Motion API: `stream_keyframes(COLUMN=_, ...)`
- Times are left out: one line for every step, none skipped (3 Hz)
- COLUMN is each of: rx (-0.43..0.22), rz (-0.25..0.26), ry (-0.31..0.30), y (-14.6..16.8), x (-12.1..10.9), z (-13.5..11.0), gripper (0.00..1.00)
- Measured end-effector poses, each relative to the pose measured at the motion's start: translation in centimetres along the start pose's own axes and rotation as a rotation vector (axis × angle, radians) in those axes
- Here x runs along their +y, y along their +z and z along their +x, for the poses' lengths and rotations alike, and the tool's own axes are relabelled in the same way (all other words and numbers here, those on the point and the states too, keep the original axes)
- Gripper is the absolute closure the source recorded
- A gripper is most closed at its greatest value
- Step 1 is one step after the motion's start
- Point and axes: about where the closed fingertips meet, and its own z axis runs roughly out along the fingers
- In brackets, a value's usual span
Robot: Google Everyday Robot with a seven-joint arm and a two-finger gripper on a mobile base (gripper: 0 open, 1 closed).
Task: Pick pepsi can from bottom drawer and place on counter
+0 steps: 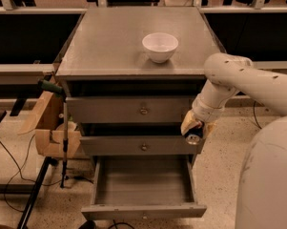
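Note:
The bottom drawer (143,181) stands pulled out, and its grey floor is bare. My gripper (194,130), with yellowish fingers, hangs at the cabinet's right front corner, level with the middle drawer front. It is shut on the pepsi can (194,138). Only the can's dark body and one round silver end show below the fingers. The counter (109,42) is the grey top of the cabinet, above and to the left of the gripper.
A white bowl (159,46) stands on the counter right of centre. Two shut drawer fronts with knobs (143,110) sit above the open drawer. A cardboard box (52,137) and a tripod stand (64,142) are left of the cabinet. My white arm and body fill the right side.

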Motion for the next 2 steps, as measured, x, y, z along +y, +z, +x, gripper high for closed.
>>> stream_keyframes(rx=-0.030, rz=0.024, ry=0.036, y=-3.8, x=-2.1, z=1.3, gripper=1.00)
stream_keyframes(rx=-0.112, rz=0.051, ry=0.067, y=-10.5, x=-3.5, z=2.1, gripper=1.00)
